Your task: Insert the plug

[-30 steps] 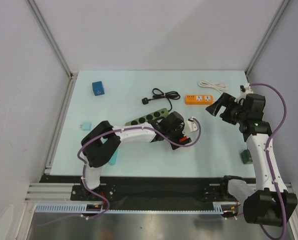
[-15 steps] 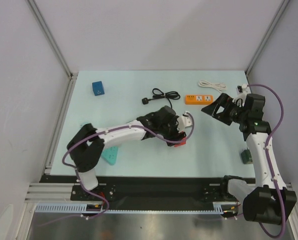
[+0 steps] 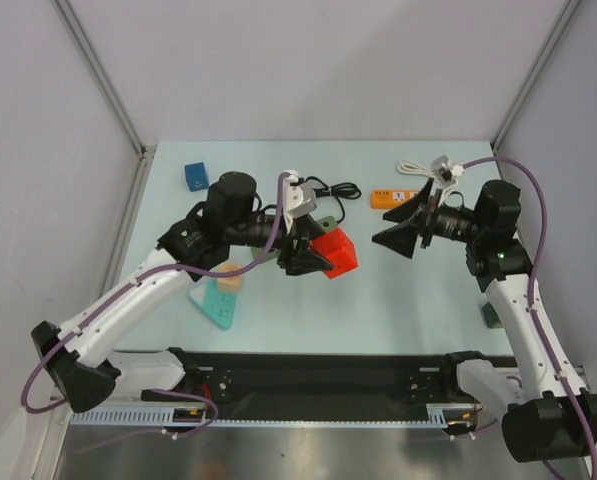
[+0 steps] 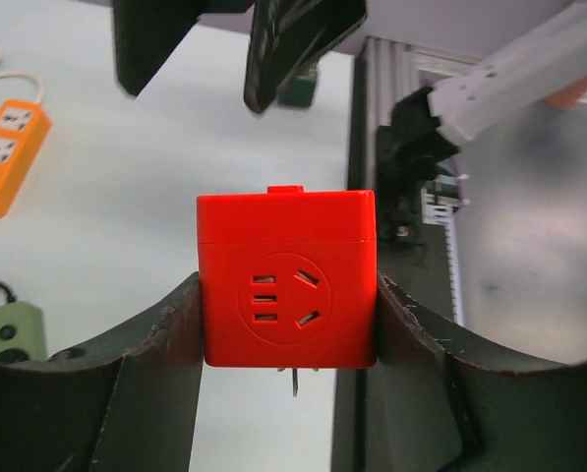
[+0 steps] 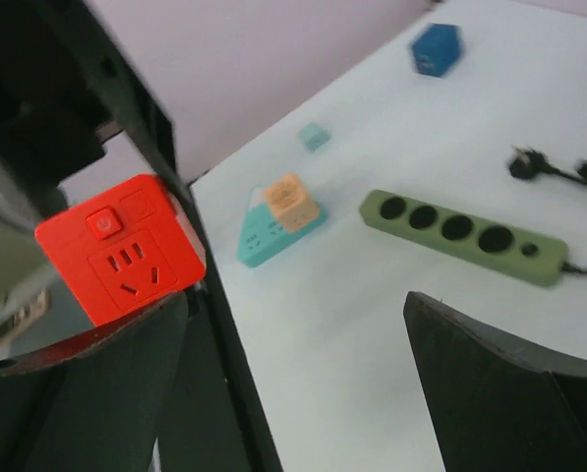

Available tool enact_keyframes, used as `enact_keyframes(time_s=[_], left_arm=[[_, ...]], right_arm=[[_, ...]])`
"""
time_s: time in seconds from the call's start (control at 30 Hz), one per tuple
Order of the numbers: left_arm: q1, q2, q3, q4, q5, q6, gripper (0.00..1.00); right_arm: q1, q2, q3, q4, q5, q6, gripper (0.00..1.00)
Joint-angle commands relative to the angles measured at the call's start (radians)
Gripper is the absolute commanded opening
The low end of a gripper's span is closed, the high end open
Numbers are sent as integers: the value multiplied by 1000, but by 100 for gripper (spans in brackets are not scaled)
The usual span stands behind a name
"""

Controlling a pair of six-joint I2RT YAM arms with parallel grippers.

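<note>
My left gripper (image 3: 320, 256) is shut on a red cube plug (image 3: 335, 252) and holds it in the air above the table, its socket face towards the right arm. In the left wrist view the cube (image 4: 288, 280) sits clamped between both fingers, with metal prongs (image 4: 295, 382) showing beneath it. My right gripper (image 3: 400, 230) is open and empty, a short way right of the cube and facing it. The cube also shows in the right wrist view (image 5: 121, 251), at the left beyond the open fingers (image 5: 499, 374). A green power strip (image 5: 465, 236) lies on the table, mostly hidden behind the left arm in the top view.
An orange power strip (image 3: 390, 198) and a white cable (image 3: 418, 168) lie at the back right. A black plug with cord (image 3: 318, 190) lies near the green strip. A teal triangular socket with an orange cube (image 3: 218, 298) lies front left. A blue cube (image 3: 196, 177) sits back left.
My left arm rose off the table with the red cube and swung left. My right gripper moved left and turned to face the cube.
</note>
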Motion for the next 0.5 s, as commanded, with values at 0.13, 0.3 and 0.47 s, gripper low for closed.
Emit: enact_keyframes(time_s=[0.13,0.3,0.47], left_arm=[[4,-131,-49,-79,160,5,0],[2,-153,-83,-105,147,45,0],[2,-177,-105,-88,154,74,0]], right_arm=[[212,-31,151,-187,-159,-403,100],[395,34,260,-425,-87,-554,100],[540,87,276,-439,31,-534,100]])
